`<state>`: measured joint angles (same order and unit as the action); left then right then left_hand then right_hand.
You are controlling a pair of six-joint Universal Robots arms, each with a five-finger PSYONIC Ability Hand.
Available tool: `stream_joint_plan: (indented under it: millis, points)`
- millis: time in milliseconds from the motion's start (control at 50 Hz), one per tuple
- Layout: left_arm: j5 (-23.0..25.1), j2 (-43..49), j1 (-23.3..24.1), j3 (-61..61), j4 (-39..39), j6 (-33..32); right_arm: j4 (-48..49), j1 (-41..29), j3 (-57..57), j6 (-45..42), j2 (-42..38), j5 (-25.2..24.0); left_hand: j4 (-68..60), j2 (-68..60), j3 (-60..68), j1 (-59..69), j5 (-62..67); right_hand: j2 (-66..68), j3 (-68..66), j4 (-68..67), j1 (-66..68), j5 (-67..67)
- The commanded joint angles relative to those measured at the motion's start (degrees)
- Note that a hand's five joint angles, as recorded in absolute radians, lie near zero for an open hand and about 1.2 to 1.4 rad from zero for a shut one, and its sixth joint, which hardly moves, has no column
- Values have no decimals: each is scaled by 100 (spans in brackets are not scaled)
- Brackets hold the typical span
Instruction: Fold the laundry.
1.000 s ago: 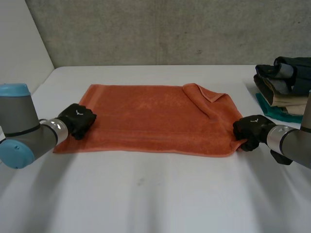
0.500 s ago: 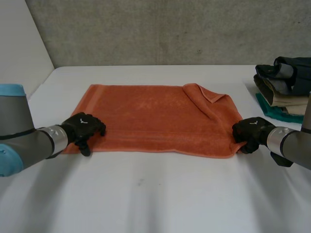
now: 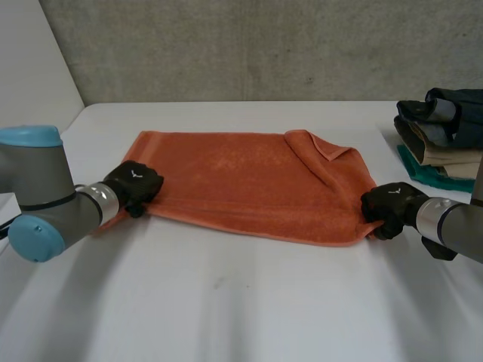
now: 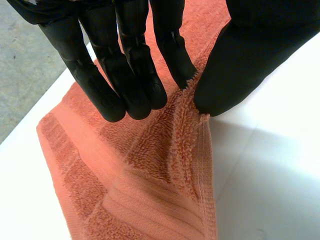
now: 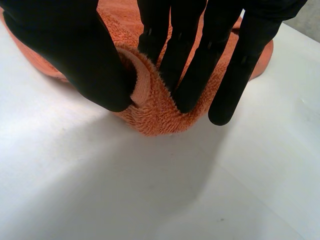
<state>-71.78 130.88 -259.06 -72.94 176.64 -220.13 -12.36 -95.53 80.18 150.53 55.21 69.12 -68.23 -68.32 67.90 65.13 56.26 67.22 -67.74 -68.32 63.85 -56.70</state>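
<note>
- Behind everything, a grey concrete wall is rising beyond the white surface that is carrying the laundry.
- At the left, the left hand, spread flat half a second ago, is now pinching the near edge of the orange terry towel, in from its left corner, between fingers and thumb, drawing it inward so the near edge is slanting.
- Further right, the right hand is still clamping the bunched near right corner.
- With both hands gripping, the first fold is probably starting.
- At the far right, a stack of folded dark and beige clothes is sitting.
</note>
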Motion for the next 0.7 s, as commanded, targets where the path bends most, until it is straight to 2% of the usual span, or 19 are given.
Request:
stream_joint_plan:
  millis: [20, 80, 160, 180, 240, 260, 340, 420, 540, 700]
  points:
    - [-20, -342, -48, -333, -383, 94, -590, -1, 15, -259, 288, -136, -1177, -1168, 1210, 1487, 1374, 1278, -1226, -1168, 1615, -1330]
    - [-55, -668, -101, -633, -700, -3, -1074, 61, 94, -734, 481, -180, -1177, -1168, 1210, 1487, 1374, 1278, -1226, -1168, 1615, -1330]
    - [-134, -1213, -153, -1160, -1218, -284, -2041, 280, 313, -2121, 903, -198, -1177, -1168, 1210, 1487, 1374, 1278, -1226, -1168, 1615, -1330]
    - [-204, -1414, -188, -1387, -1524, -424, -2443, 359, 435, -2794, 1061, -171, -1177, -1168, 1210, 1487, 1374, 1278, -1226, -1168, 1615, -1330]
    - [-293, -1635, -276, -1696, -2070, -732, -3069, 509, 664, -3800, 1255, -127, -1177, -1168, 1210, 1487, 1374, 1278, -1226, -1168, 1615, -1330]
    - [-328, -1749, -320, -1845, -2437, -985, -3480, 631, 752, -4421, 1334, -101, -1177, -1168, 1210, 1487, 1374, 1278, -1226, -1168, 1615, -1330]
    - [-310, -1873, -408, -2005, -3081, -1548, -4080, 729, 745, -5191, 1379, -31, -1177, -1168, 1210, 1487, 1374, 1278, -1226, -1168, 1615, -1330]
    - [-328, -1777, -338, -1540, -3057, -1586, -3977, 685, 367, -4859, 1151, 5, -1177, -1168, 1210, 1487, 1374, 1278, -1226, -1168, 1615, -1330]
    - [-337, -1110, -22, -293, -2776, -813, -3582, 439, -555, -3910, 580, 136, -1177, -1168, 1210, 1487, 1374, 1278, -1226, -1168, 1615, -1330]
    - [-635, -11, 330, 2387, -2424, -153, -1852, -35, -2558, -2284, -265, 610, -1177, -1168, 1210, 1487, 1374, 1278, -1226, -1168, 1615, -1330]
